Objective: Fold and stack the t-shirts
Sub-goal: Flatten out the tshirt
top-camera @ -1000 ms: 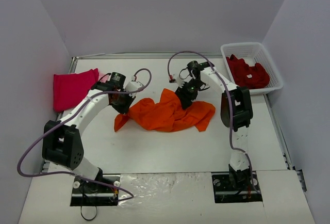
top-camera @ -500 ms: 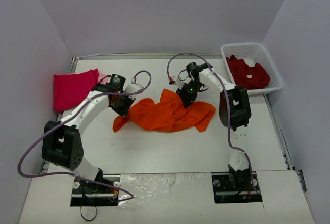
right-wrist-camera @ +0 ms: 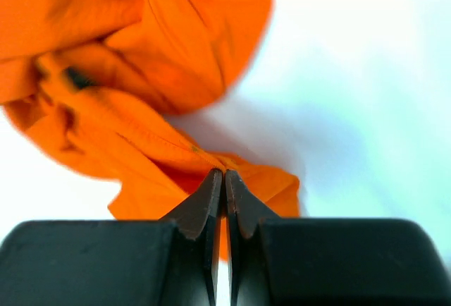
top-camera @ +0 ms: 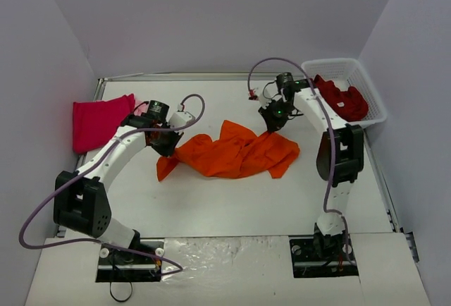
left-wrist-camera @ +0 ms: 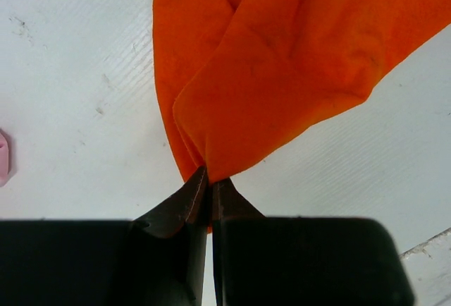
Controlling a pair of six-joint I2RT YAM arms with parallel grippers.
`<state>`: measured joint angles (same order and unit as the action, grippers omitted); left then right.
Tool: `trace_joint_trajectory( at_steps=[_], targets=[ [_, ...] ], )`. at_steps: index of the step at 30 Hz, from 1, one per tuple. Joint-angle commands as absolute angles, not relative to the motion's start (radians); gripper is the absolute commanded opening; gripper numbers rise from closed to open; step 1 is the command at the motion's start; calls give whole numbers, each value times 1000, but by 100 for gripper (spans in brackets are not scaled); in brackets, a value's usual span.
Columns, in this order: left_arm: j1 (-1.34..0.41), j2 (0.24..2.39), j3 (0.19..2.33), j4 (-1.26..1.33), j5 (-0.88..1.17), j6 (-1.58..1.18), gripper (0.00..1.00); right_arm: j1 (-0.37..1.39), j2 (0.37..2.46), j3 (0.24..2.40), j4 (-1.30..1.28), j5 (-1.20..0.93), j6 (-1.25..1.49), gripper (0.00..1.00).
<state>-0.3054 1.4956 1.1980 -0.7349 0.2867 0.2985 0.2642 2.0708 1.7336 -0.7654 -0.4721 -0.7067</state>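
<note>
On the table [top-camera: 232, 207], left hand [left-wrist-camera: 208, 173] and right hand [right-wrist-camera: 224, 174] clamp the bunched orange t-shirt [top-camera: 232, 154].

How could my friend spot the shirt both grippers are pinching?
Look at the middle of the white table. The crumpled bright orange t-shirt lies there, pinched by the left gripper at one end and the right gripper at the other. The magenta t-shirt lies at the left edge, the dark red ones in the basket.
</note>
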Motion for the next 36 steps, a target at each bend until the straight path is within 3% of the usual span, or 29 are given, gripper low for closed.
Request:
trace_joint_trajectory(
  at_steps=[1,10,18,28,29,30,33,36],
  targets=[
    [-295,1440,1209,-736,288,290,2,227,1858,1712,-795,-446,-695,0],
    [-293,1417,1209,-742,296,291,2,215,1635,1569,-798,-374,-684,0],
    [-290,1397,1186,-732,304,295,2,180,1425,1313,-795,-256,-678,0],
    [-290,1396,1186,-736,308,298,2,146,1336,1115,-831,-95,-738,1],
    [-290,1397,1186,-735,310,298,2,146,1329,1111,-839,-86,-750,35],
    [-290,1399,1186,-736,308,298,2,146,1322,1112,-848,-93,-758,42],
    [-290,1401,1187,-739,308,296,3,146,1318,1182,-911,-201,-775,55],
    [-290,1401,1187,-739,307,298,2,146,1330,1285,-962,-322,-785,59]
  ],
)
